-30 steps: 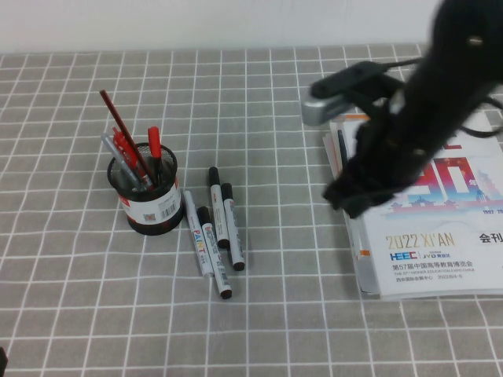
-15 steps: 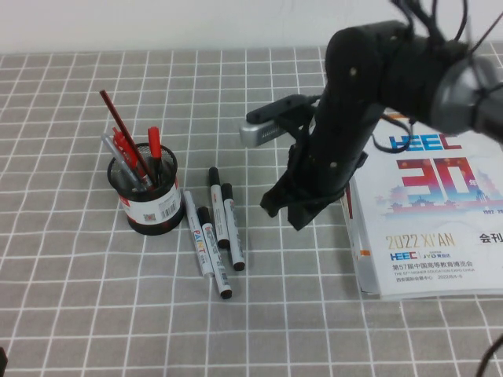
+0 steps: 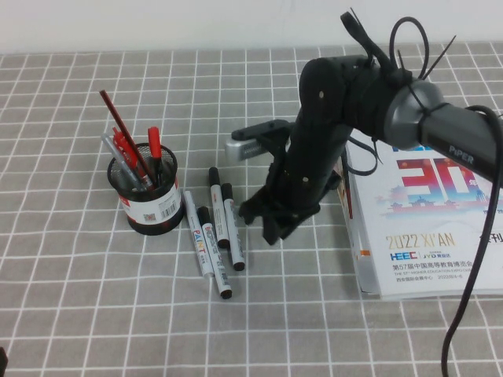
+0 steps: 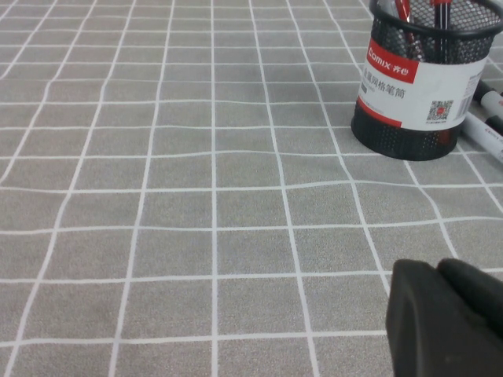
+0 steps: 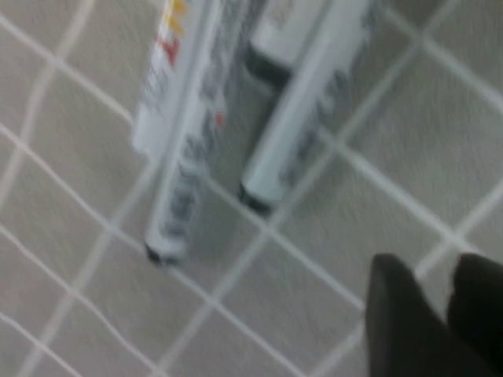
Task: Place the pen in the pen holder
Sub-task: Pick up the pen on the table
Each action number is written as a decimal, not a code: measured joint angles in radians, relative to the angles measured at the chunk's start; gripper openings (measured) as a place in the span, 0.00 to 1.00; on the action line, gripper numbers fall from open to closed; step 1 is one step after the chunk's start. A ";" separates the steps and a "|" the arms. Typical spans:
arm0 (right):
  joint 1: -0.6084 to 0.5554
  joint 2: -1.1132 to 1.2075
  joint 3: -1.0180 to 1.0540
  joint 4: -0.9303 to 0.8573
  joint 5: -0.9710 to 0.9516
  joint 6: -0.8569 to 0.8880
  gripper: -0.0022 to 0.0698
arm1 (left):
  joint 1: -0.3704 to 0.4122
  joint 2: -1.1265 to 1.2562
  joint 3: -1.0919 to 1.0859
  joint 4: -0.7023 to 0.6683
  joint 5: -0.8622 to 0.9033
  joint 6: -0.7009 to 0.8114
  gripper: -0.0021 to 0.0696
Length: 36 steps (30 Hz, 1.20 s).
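At the far left the left hand [image 4: 444, 318] hangs low over the grey checked worktop [image 3: 71, 298], well apart from everything; only a dark lump of it shows in its own wrist view, and it is shut on nothing. Next along stands the holder [image 3: 143, 192], a black mesh cup with a white label and red band, upright, with red pens [image 3: 126, 149] and a grey one leaning out of it. Just beside the holder, on its right, four markers lie flat in a close bunch. The nearest to the cup is the PAINT marker [image 3: 206, 245], then a white one with a black cap touching it. After those lie two more white ones with black caps; the pen [image 3: 231, 226] is the rightmost of the bunch, cap pointing away from me, tail toward me. It lies on the worktop, outside the holder. The right hand [image 3: 263, 222] hovers just beside the pen, on its right, tilted down toward the cloth, holding nothing; its two dark fingers [image 5: 401, 314] stand a narrow gap apart. Its arm [image 3: 330, 133] rises behind it. At the far right a stack of booklets [image 3: 428, 228] lies flat, partly under the arm
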 joint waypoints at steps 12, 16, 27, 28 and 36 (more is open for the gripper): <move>0.047 0.009 -0.088 -0.084 -0.039 0.016 0.38 | 0.000 0.000 0.000 0.000 0.000 0.000 0.02; 0.094 0.015 -0.110 -0.222 -0.035 0.074 0.37 | 0.000 0.000 0.000 0.000 0.000 0.000 0.02; 0.204 0.155 -0.300 -0.395 0.014 0.187 0.25 | 0.000 0.000 0.000 0.000 0.000 0.000 0.02; 0.213 0.165 -0.327 -0.405 0.014 0.196 0.21 | 0.000 0.000 0.000 0.000 0.000 0.000 0.02; 0.222 0.179 -0.498 -0.417 0.020 0.284 0.14 | 0.000 0.000 0.000 0.000 0.000 0.000 0.02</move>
